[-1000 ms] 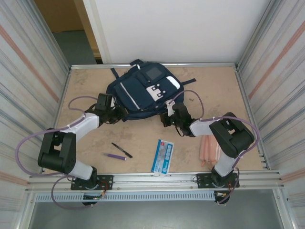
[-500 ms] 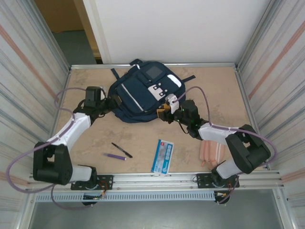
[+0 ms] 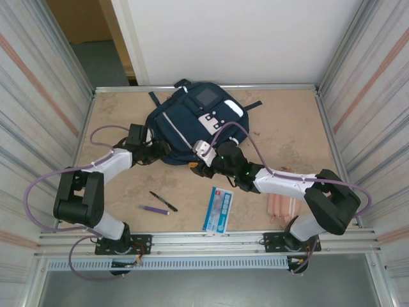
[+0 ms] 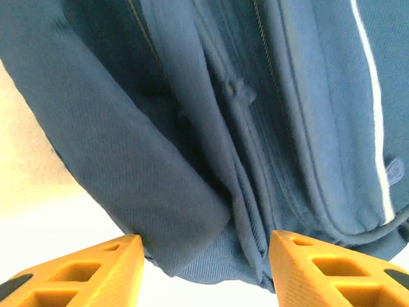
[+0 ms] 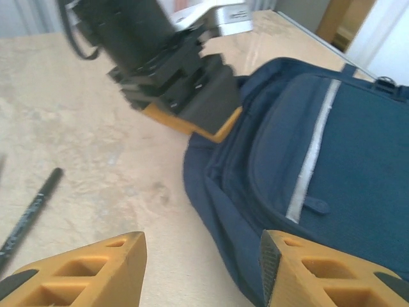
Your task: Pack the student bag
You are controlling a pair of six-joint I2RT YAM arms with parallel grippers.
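The navy-blue fabric backpack lies far-centre on the table. The left end effector, fingers apart, straddles its near-left edge. The right end effector, fingers apart and empty, sits at its near edge.

**Three cameras trained on the student bag**

The top external camera sits high above and behind the arm bases. It looks steeply down and from far off takes in the whole bag lying on the table. The left wrist camera is pressed close to the bag's near-left edge, facing into the navy fabric past its own orange fingers. The right wrist camera sits lower and a little further back on the bag's near side, looking across the table at that same corner. Both wrist views share the bag's lower edge, and the right one also catches the left gripper beside the bag.
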